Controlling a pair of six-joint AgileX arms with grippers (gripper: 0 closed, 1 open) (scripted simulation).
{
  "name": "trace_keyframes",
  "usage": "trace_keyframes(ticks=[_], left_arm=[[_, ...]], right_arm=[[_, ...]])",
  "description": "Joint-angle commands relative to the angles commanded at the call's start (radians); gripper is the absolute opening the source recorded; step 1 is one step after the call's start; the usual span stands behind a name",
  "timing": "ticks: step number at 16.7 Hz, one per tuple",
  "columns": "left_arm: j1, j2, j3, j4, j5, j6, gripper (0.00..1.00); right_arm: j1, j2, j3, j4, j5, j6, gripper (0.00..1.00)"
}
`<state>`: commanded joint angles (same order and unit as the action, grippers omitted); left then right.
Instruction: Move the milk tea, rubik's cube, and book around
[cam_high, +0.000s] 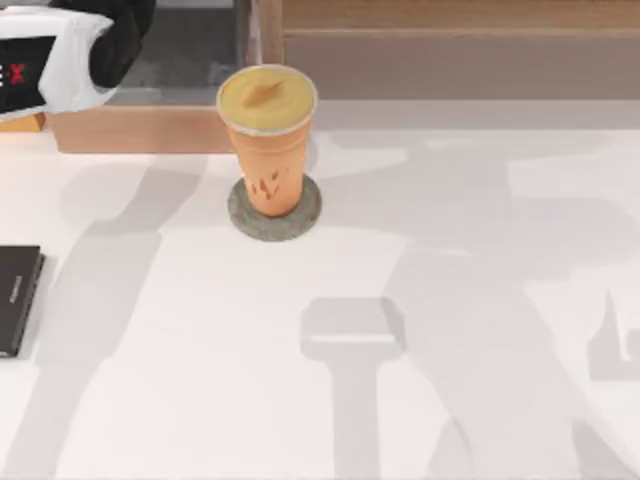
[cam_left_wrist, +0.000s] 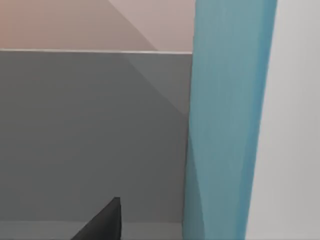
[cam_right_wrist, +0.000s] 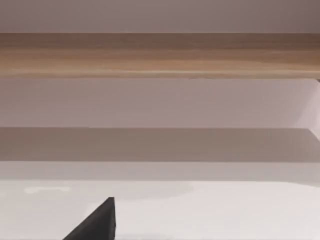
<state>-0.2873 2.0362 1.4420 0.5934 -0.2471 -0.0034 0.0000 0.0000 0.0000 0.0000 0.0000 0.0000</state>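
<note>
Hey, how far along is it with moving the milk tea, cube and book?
Looks done: the milk tea stands upright on a round grey coaster. In hand: the left arm is at the table's far-left corner, and its wrist view has a teal-blue book close up. Left: the cube's placement can't be confirmed.

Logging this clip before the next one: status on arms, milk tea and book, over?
Left arm at table's far left corner, teal book close before its wrist camera. Milk tea upright on grey coaster. Nothing crowding the cup.
</note>
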Motion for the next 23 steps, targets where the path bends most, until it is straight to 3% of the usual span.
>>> trace_keyframes(ticks=[11, 23], left_arm=[[0.0, 0.0, 0.0, 0.0, 0.0, 0.0, 0.02], [0.023, -0.026, -0.006, 0.01, -0.009, -0.013, 0.0]], right_arm=[[0.0, 0.0, 0.0, 0.0, 0.0, 0.0, 1.0], [0.0, 0.0, 0.0, 0.0, 0.0, 0.0, 1.0]])
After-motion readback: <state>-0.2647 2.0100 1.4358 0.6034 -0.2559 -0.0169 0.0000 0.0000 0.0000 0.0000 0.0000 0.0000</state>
